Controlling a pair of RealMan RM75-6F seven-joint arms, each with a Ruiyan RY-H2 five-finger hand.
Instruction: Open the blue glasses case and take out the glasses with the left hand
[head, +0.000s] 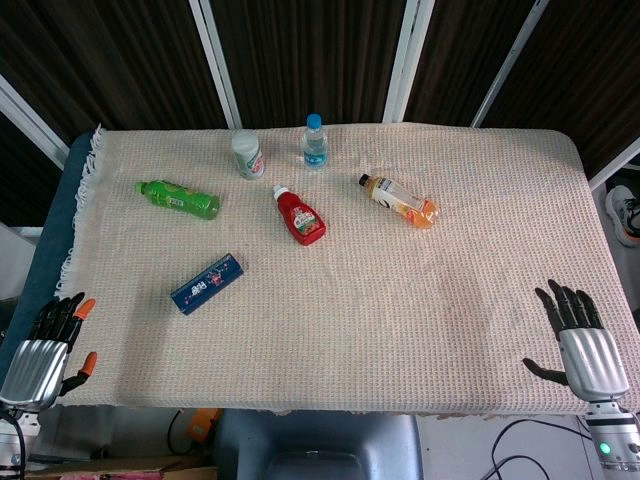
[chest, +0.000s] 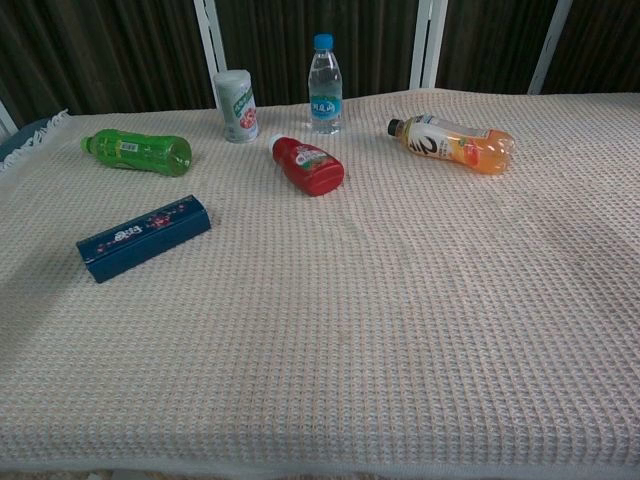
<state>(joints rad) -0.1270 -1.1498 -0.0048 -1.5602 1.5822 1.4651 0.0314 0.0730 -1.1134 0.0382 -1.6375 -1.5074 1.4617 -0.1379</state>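
Observation:
The blue glasses case (head: 207, 283) (chest: 143, 237) lies closed on the cream cloth, left of centre, its long side slanting up to the right. My left hand (head: 48, 344) hovers at the table's front left corner, fingers apart and holding nothing, well to the left of and nearer than the case. My right hand (head: 580, 337) hovers at the front right edge with its fingers spread and nothing in it. Neither hand shows in the chest view. The glasses are not visible.
Behind the case lie a green bottle (head: 179, 198), a red ketchup bottle (head: 299, 214) and an orange juice bottle (head: 399, 200). A white can (head: 248, 155) and a small water bottle (head: 315, 141) stand at the back. The cloth-covered table (head: 400, 320) reaches under both hands.

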